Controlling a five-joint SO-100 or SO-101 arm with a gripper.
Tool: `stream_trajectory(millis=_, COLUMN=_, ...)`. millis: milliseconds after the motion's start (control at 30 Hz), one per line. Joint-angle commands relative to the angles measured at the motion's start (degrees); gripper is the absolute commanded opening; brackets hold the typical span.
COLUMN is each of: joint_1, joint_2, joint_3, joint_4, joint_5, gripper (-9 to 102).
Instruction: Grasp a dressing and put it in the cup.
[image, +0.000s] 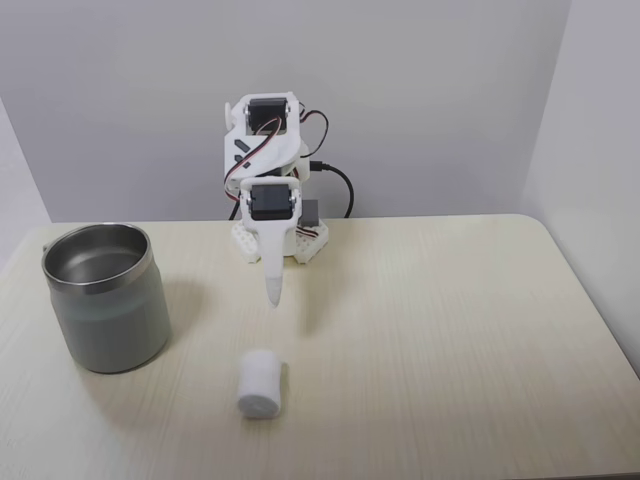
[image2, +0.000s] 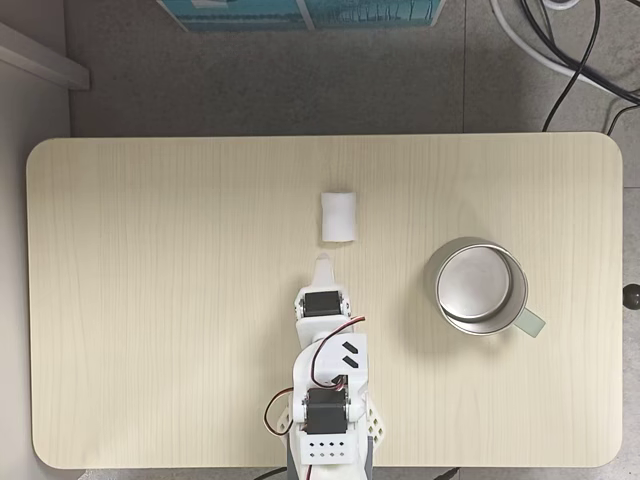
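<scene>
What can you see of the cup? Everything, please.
The cup is a wide cylindrical metal mug: shiny steel rim and inside, matte grey-green outside. It stands upright on the table, mouth up, and looks empty. From above a pale handle tab sticks out toward the lower right of the picture. Nothing touches it but the table. In the front fixed view it sits at the left, apart from the dressing and the end effector.
</scene>
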Motion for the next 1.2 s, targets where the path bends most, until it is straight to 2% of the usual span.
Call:
stream_trajectory(millis=0, joint_1=0.3, joint_2=0.4, joint_3=0.2, joint_4=-0.6, joint_5=0.3, gripper=-2)
stream_trajectory(millis=300, joint_1=0.0, joint_2=0.4, joint_3=0.7, joint_4=-0.2, joint_5=0.2, gripper=-2)
stream_trajectory(millis=467, joint_1=0.0, joint_2=0.4, joint_3=8.6, joint_4=4.0, joint_5=0.2, gripper=-2)
stream_trajectory(millis=700, joint_1=0.1, joint_2=18.8, joint_3=25.7, joint_4=4.4, joint_5=-2.4, gripper=-1)
stream_trajectory(millis=933, joint_1=0.9, joint_2=46.5, joint_3=59.9, joint_4=19.6, joint_5=-17.1, gripper=7)
stream_trajectory(millis=1167, joint_1=2.2, joint_2=67.9, joint_3=83.5, joint_4=37.4, joint_5=-37.3, gripper=15)
